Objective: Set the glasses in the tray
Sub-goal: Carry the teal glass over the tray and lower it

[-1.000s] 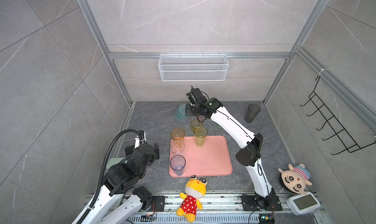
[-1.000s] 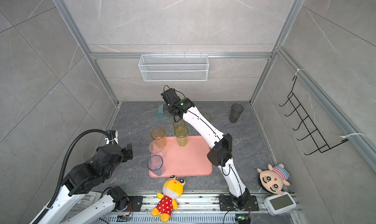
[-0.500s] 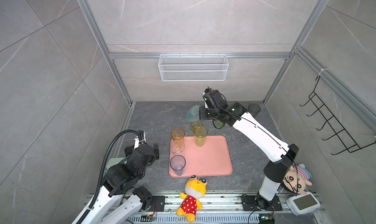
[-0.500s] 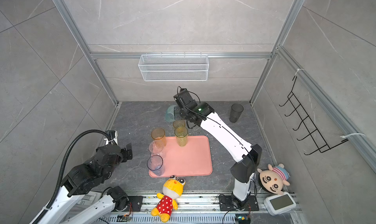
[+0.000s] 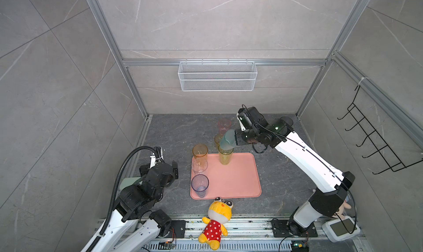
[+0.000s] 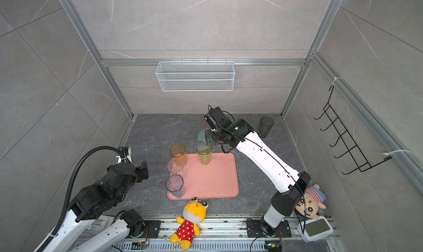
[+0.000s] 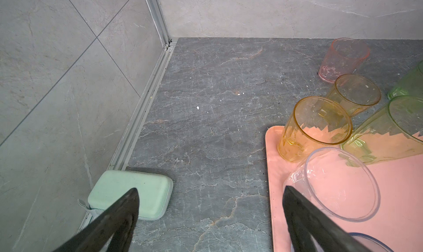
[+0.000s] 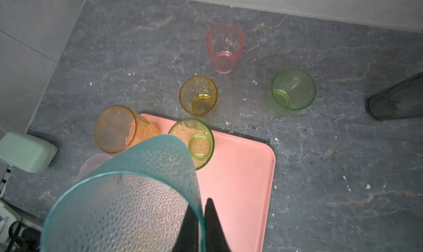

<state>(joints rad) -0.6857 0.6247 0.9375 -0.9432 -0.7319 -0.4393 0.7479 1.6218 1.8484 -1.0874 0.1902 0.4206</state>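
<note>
Right pincer (image 8: 201, 213): clamped on the wall of the teal tumbler (image 8: 137, 193) at its rim, one finger inside the mouth and the other outside.
Teal tumbler, position: lifted off every surface and tipped toward its side. In both top views it hangs over the far edge of the tray (image 5: 240, 177), overlapping the yellow-green tumbler (image 5: 225, 157) (whether the two touch cannot be told).
Left pincer (image 7: 210, 189): jaws wide apart with nothing between them. It hovers over the grey floor (image 7: 206, 102), between the mint-green block (image 7: 130, 193) and the tray's left edge.
On the tray, left edge: amber tumbler (image 5: 199, 151) at the far corner, clear tumbler (image 5: 199, 165) next, blue tumbler (image 5: 199, 184) nearest the robot. All are upright.
On the tray, far edge: yellow-green tumbler, upright.
Off the tray, on the floor beyond it: short yellow tumbler (image 8: 198, 95) just past the rim, pink tumbler (image 8: 225, 47) farther back, green tumbler (image 8: 293, 89) to the right, and smoky grey tumbler (image 6: 266, 126) near the back right corner.
</note>
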